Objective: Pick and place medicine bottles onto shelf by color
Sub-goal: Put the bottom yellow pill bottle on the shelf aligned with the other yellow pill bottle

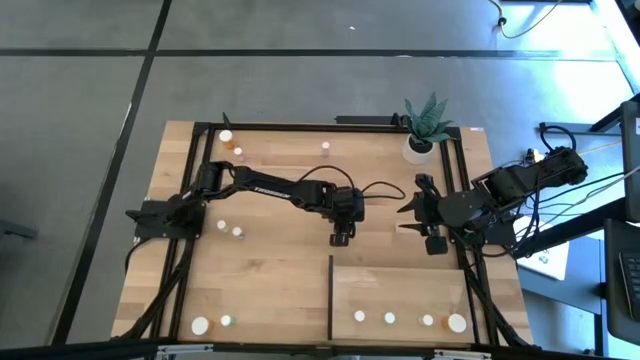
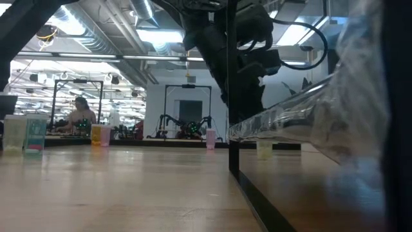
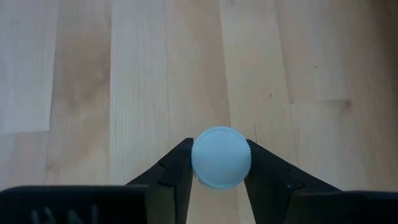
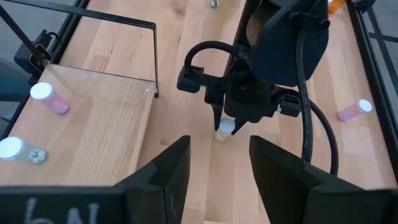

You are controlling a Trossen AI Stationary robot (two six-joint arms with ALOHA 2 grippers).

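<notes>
Beside the shelf (image 1: 400, 290), left tool (image 1: 341, 238) grips bottle (image 3: 221, 157).

A robotics lab, open-plan and industrial: exposed ducts (image 2: 96, 40) and strip lights (image 2: 154, 33) run overhead, another arm rig (image 2: 188, 109) in a black frame stands at the back, and a person (image 2: 81, 116) sits at a far bench. Grey floor (image 1: 300, 80) surrounds the framed wooden surface (image 1: 270, 270), cables (image 1: 560, 210) trailing alongside.

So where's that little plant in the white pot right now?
In the high view the plant stands at the table's far edge on the right side, just beyond the right arm's tool.
</notes>
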